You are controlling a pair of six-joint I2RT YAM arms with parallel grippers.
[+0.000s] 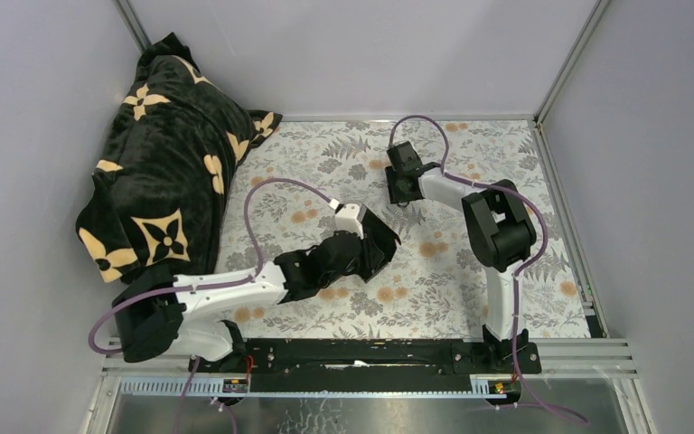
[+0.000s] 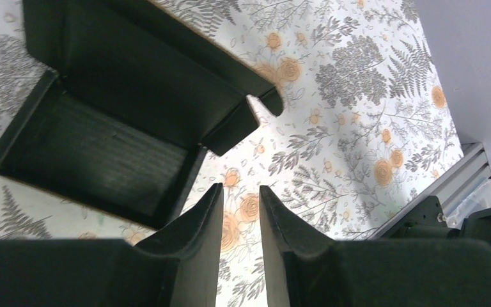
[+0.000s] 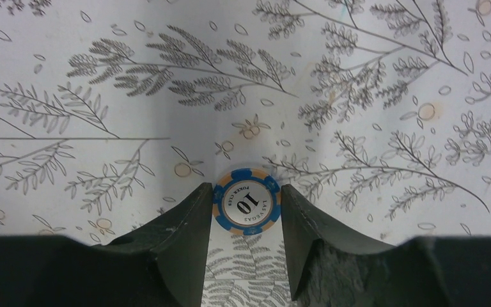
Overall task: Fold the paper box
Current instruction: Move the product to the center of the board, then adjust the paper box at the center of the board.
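**Half-folded box, nobody's holding it**

Matte black thin-card paper box [image 2: 102, 121] sits half-formed, upper left in the left wrist view. The left gripper [image 2: 240, 190] is empty and slightly parted, while the right gripper [image 3: 246, 187] pinches a round blue-and-white poker chip [image 3: 247, 208]. Unheld walls could spring flat.

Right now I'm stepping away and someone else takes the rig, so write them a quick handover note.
Left gripper: open, empty, just short of the box.
Right gripper: looks shut on a chip lying flat on the cloth, apart from the box.
Box: on the cloth mid-table; tray walls up, lid and side flaps open.
Done: tray looks formed.
Left: tuck the flaps, close the lid.
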